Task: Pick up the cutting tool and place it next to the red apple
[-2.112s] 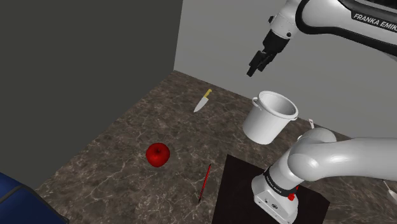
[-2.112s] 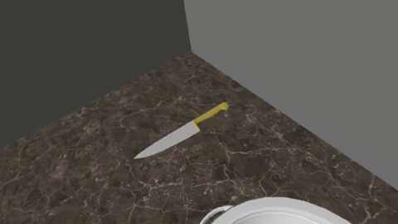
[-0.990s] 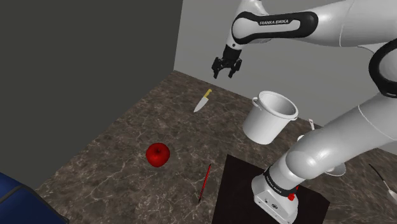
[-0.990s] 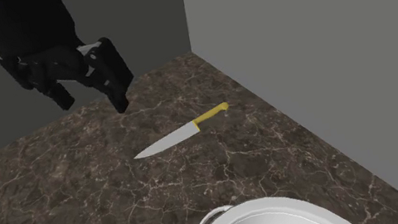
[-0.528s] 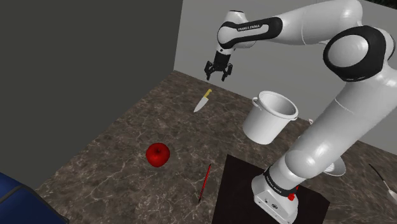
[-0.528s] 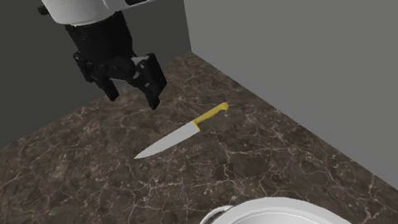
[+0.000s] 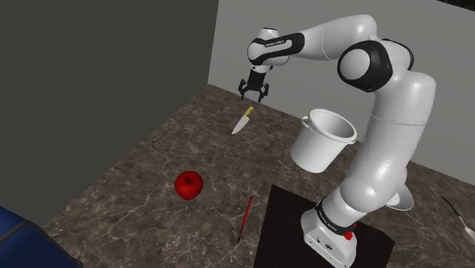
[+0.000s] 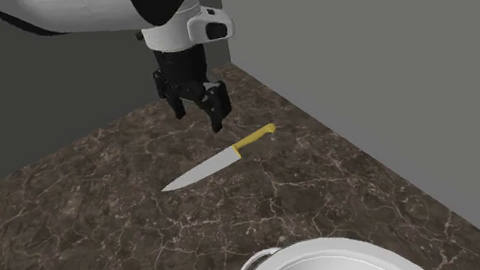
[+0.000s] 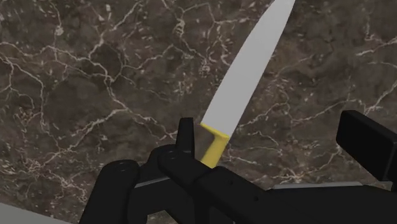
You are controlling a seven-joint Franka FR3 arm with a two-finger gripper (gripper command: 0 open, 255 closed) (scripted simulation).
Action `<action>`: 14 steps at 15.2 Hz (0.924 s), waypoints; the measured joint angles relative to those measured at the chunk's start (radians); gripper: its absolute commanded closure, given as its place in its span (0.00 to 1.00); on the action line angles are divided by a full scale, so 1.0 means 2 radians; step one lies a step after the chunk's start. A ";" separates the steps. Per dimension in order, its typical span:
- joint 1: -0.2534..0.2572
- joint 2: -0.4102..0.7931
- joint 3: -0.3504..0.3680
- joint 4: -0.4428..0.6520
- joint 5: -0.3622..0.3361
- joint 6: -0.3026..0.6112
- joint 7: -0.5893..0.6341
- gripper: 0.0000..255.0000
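Counter: a dark, veined stone countertop [image 7: 137, 175] sits in a corner where a dark grey wall meets a lighter one.
Arm: the white arm [image 7: 396, 99] is stretched right out to the counter's far corner.
Pot: a white pot [image 7: 323, 141] stands by the light-wall edge, between the stand and the knife.
Apple: the red apple [image 7: 189, 184] is toward the middle of the counter, well apart from the knife.
Knife: the knife [image 8: 217, 160] lies flat near the far corner. Its yellow handle is toward the light wall and its grey blade points back to the middle.
Gripper: the gripper [image 8: 200, 116] hovers just above the handle end, fingers [image 9: 186, 130] apart and holding nothing.
Step in hand: this looks like lining up for the grasp. In the wrist view the handle lies close by one finger, not centred.
Doing it well: it should probably nudge sideways until the handle is centred. Then it can drop straight down almost to the stone and close across the yellow handle, never the blade.
Watch for: a handle this low and slim could slip out of a shallow pinch.
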 measured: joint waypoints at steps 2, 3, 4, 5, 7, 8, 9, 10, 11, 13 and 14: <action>-0.006 0.040 -0.004 0.038 0.008 -0.006 0.013 0.00; -0.009 0.061 -0.005 0.057 0.012 -0.008 0.020 0.00; -0.013 0.082 -0.007 0.078 0.016 -0.013 0.025 0.00; -0.017 0.103 -0.009 0.096 0.021 -0.013 0.031 0.00; -0.026 0.147 -0.011 0.145 0.029 -0.026 0.044 0.00; -0.031 0.169 -0.013 0.170 0.033 -0.033 0.050 0.00; -0.036 0.190 -0.014 0.194 0.037 -0.039 0.057 0.00; -0.039 0.206 -0.015 0.212 0.041 -0.045 0.063 0.00; -0.042 0.216 -0.015 0.220 0.042 -0.045 0.065 0.00; -0.043 0.228 -0.015 0.225 0.044 -0.039 0.067 0.00; -0.043 0.231 -0.015 0.223 0.045 -0.035 0.068 0.00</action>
